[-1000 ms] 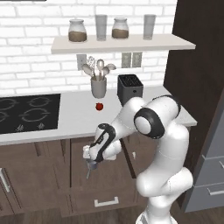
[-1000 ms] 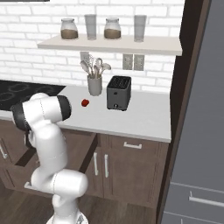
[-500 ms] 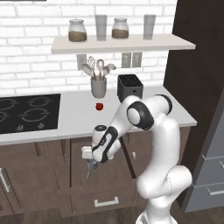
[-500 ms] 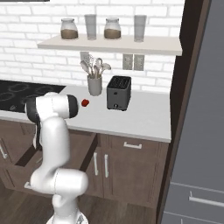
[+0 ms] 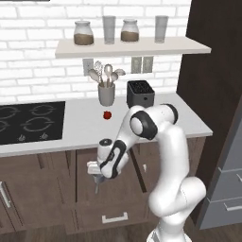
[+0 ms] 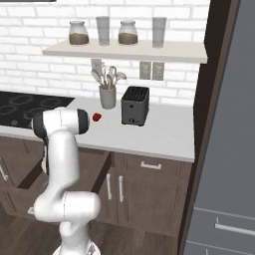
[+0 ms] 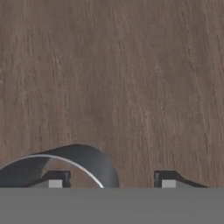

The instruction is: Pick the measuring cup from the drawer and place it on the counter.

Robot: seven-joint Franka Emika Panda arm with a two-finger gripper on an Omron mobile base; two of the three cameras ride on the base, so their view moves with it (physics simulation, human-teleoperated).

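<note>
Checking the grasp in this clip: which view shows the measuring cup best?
The hand view: the measuring cup's dark round bowl and bright rim sit beside the gripper's fingertips over brown wood. In the left base view, a thin grey handle hangs below the gripper.

white brick wall (image 5: 33, 61) behind a white shelf (image 5: 132, 47), dark wood cabinets (image 6: 149, 194) below, evenly lit.

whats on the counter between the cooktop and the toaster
In the left base view, between the cooktop and the toaster stand a grey utensil holder with spoons and, nearer the counter edge, a small red thing.
</note>
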